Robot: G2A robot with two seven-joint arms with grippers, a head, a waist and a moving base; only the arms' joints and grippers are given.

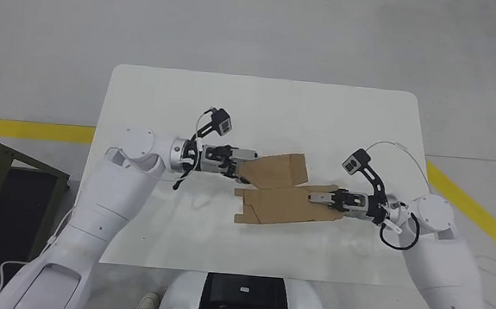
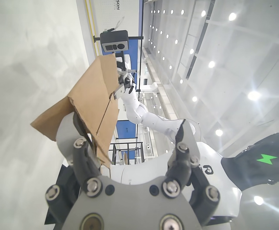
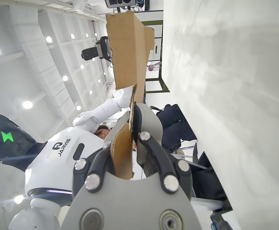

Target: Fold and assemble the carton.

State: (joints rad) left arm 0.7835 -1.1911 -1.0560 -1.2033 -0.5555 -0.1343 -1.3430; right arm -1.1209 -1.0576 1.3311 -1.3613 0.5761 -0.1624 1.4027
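1. Right hand (image 3: 130, 122) first: clamps shut on the carton (image 1: 278, 200) at its 3 o'clock edge, pinching the cardboard between both fingers.
2. Left hand (image 1: 237, 157) next: stands with fingers wide apart at the carton's 10 o'clock corner, presses one finger (image 2: 63, 129) against the cardboard and leaves the other well clear.
3. Holds the carton over the middle of the table (image 1: 148, 104), mostly flat, with one panel angled off the other along a crease. Its lower edge does not touch the table.
4. Looks like the opening step: spreading the flattened sleeve into a square tube. Seems early in the task: no flap folded in, no square section formed.
5. Probably calls next for holding the 3 o'clock grip firm while pushing the 10 o'clock panel toward 4 o'clock, to break the creases square, then closing on a flap.
6. Risks slipping off the edge with a one-finger push, or buckling the panel instead of the crease.
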